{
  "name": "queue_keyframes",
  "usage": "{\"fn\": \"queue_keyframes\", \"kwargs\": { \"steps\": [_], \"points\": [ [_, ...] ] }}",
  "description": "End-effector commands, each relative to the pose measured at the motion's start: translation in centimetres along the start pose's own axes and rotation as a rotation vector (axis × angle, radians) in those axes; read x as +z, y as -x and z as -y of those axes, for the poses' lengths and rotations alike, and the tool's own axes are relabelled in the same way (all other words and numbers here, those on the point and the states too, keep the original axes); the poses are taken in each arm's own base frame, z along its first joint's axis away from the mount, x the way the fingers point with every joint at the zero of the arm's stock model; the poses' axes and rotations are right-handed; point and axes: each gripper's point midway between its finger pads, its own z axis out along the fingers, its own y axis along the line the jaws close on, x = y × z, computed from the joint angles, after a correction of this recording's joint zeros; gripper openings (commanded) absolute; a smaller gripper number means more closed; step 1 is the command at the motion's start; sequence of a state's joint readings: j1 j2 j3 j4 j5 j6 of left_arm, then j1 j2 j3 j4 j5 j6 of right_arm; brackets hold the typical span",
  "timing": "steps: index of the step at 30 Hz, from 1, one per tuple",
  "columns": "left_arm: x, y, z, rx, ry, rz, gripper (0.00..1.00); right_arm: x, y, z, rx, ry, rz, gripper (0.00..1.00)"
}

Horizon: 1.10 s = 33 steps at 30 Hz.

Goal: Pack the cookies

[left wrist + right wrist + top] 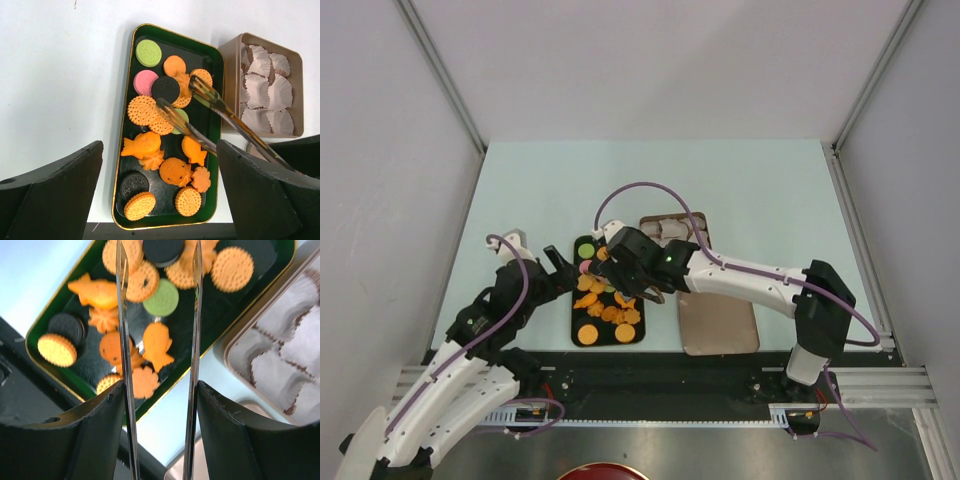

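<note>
Top external view: left gripper [558,265] hangs released just left of the tray [200,130], likely keeping clear. Cookies [142,110] fill the tray. Right gripper [160,410] grasps tongs [220,107], their tips spread above them, probably to pinch one.

Overhead plus wrist close-ups; cookies [141,145] shared

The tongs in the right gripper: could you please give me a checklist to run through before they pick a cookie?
1. Grip of right gripper on tongs: ok.
2. Gap between tong tips free: ok.
3. Tips over cookies in green tray: ok.
4. Open box with empty paper cups: ok.
5. Open left gripper holding nothing: ok.
6. Height of tips above cookies: cannot tell.
</note>
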<state>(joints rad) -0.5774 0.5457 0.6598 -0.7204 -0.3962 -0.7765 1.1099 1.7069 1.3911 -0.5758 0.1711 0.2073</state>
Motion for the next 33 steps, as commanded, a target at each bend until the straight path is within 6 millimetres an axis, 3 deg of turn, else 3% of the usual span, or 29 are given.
{"fn": "queue_keyframes", "kwargs": {
  "steps": [1, 5, 10, 17, 29, 33],
  "points": [
    [0.6, -0.2, -0.1, -0.019, 0.017, -0.005, 1.0, 0.1, 3.9, 0.6, 0.005, -0.027, 0.088, 0.61],
    [0.6, -0.3, -0.1, -0.017, 0.016, -0.011, 1.0, 1.1, 4.1, 0.5, -0.01, -0.036, 0.073, 0.61],
    [0.6, -0.4, -0.3, -0.017, 0.02, -0.008, 1.0, 2.5, 2.7, 0.8, -0.021, -0.06, 0.023, 0.61],
    [1.0, -0.7, -0.1, -0.014, 0.019, -0.021, 1.0, 3.2, 2.5, 0.4, -0.044, -0.062, 0.012, 0.61],
    [1.1, -0.9, -0.1, -0.014, 0.018, -0.026, 1.0, 1.8, 3.9, -1.5, -0.088, -0.066, 0.007, 0.6],
    [1.1, -0.9, -0.1, -0.014, 0.019, -0.027, 1.0, 1.8, 3.4, -1.4, -0.08, -0.082, -0.048, 0.59]
  ]
}}
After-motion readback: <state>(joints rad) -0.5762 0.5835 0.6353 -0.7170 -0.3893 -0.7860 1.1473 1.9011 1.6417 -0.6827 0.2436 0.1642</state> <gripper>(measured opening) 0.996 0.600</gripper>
